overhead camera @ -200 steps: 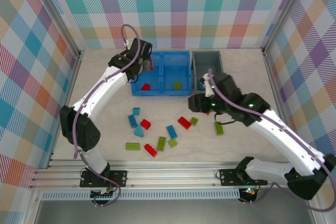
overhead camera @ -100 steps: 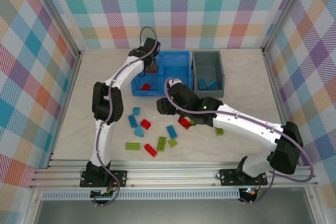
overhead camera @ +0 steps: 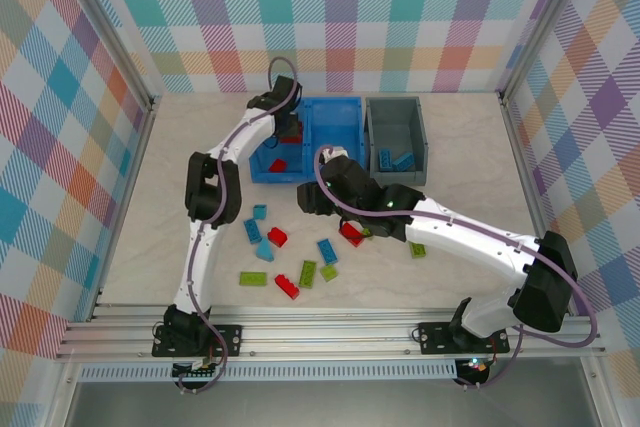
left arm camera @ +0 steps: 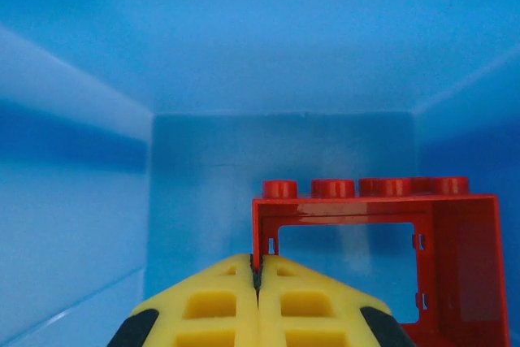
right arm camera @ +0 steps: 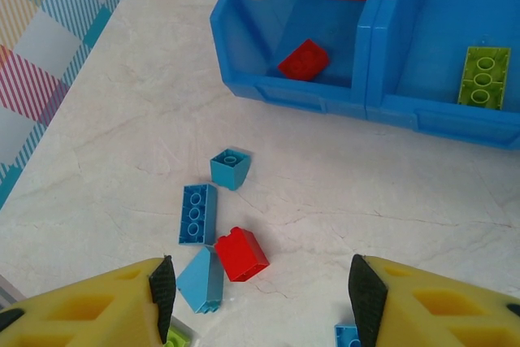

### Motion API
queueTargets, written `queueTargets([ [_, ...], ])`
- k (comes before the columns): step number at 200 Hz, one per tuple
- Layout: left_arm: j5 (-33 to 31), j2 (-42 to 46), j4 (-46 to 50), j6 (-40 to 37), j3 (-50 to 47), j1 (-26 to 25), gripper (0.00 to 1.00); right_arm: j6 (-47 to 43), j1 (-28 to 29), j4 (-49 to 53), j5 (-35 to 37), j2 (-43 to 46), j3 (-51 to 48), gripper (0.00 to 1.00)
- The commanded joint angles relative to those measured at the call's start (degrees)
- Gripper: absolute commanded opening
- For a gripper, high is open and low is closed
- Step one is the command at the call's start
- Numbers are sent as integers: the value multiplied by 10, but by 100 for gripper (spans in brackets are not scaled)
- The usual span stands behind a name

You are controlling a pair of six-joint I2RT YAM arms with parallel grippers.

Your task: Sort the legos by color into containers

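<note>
Now the left gripper [left arm camera: 257, 275] sits a little deeper in the left part of the blue bin [overhead camera: 305, 176] than it did half a second ago, and its arm's elbow has moved a bit to the right. Its two yellow fingers [left arm camera: 211, 306] are pressed flat together. The left edge of a red frame brick [left arm camera: 459, 266] is right at their tips, but I cannot tell if they pinch it. A second red brick [right arm camera: 304, 59] lies near the front of that same part, and a green brick [right arm camera: 481, 77] lies in the right part. The right gripper [right arm camera: 262, 284] has hardly moved in that half second. One second ago it was over by the grey bin [overhead camera: 398, 179]. It hangs above the table [overhead camera: 470, 147] just in front of the blue bin, spread wide open with nothing in it. Under it lie a small blue brick [right arm camera: 230, 167], a long blue brick [right arm camera: 197, 213], a red block [right arm camera: 240, 253] and a light blue brick [right arm camera: 201, 280]. Some blue bricks [overhead camera: 393, 160] rest in the grey bin.
</note>
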State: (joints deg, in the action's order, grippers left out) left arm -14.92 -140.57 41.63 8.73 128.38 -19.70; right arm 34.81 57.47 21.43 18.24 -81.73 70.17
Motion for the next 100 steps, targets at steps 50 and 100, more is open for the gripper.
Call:
queueTargets([
  [50,20,28,1,12,-6,8,34,23,-2,9,32,24,-27,61],
  [100,34,133,-16,49,-81,7,40,87,-64,157,65,69,-32,62],
])
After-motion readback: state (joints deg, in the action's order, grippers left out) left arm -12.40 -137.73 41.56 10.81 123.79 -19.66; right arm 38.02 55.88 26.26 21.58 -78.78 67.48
